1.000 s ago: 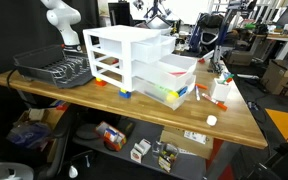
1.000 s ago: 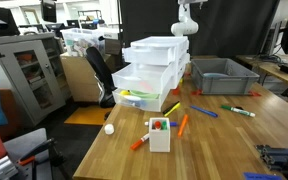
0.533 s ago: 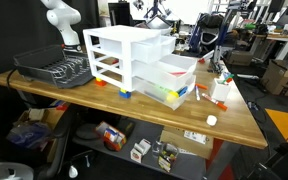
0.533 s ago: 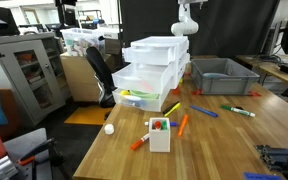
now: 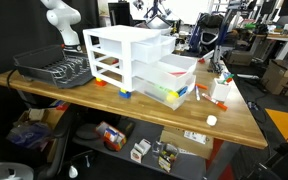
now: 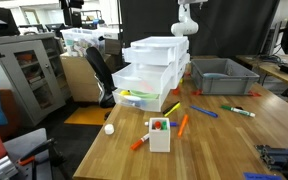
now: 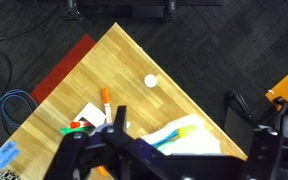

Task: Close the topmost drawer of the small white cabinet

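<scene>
Bright, even indoor light, soft shadows under the table; wrist view's near parts perhaps blurred.

Both exterior cams are sitting well back, a bit above the wooden table, and both are catching the small white cabinet. In an exterior view it's showing its open-frame side. In an exterior view the cabinet is facing the lens drawer-fronts first. The wrist cam is hanging high, looking straight down at the table edge and the white ball, which both exterior views are showing too.

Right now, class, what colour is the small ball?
The ball is white; clearest in wrist view.
</scene>
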Available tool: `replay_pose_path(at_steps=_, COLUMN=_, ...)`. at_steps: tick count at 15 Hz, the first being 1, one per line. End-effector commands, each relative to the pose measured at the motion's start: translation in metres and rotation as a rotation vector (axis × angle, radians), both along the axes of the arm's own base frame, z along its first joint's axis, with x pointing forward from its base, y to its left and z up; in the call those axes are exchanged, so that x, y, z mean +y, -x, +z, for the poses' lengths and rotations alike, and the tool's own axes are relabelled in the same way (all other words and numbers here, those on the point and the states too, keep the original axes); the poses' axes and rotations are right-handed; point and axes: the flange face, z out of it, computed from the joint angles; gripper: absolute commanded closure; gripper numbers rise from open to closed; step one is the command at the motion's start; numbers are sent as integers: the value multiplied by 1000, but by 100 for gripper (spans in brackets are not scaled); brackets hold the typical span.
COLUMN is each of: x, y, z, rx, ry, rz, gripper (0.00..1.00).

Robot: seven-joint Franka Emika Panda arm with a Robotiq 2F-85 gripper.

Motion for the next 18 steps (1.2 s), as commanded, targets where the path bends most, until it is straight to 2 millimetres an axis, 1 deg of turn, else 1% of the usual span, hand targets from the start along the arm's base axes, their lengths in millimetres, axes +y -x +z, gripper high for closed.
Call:
replay_pose_path(at_steps=1, x=7, y=-8, z=-5, rx=-32, ry=-27, rz=-16, gripper=0)
replay_pose_path(at_steps=4, x=19, y=-30, z=-13, rx=-109, ry=-110, rz=-75, gripper=0)
replay_pose_path(at_steps=6, x=25, y=-47, z=-27, rx=-156, ry=-184, rz=-144, gripper=0)
replay_pose_path(at_steps=9, x=29, y=-68, z=-46, rx=-188, ry=-310, rz=-278, gripper=0)
replay_pose_path(at_steps=11, x=29, y=-73, z=-52, rx=-206, ry=-392, rz=-354, gripper=0)
replay_pose_path(at_steps=12, x=30, y=-73, z=-50, rx=-186, ry=-331, rz=-287, gripper=0)
replay_pose_path(at_steps=13, x=29, y=-75, z=-53, rx=-186, ry=-339, rz=-295, gripper=0)
replay_pose_path(at_steps=18, x=30, y=-74, z=-51, rx=-189, ry=-338, rz=-292, gripper=0)
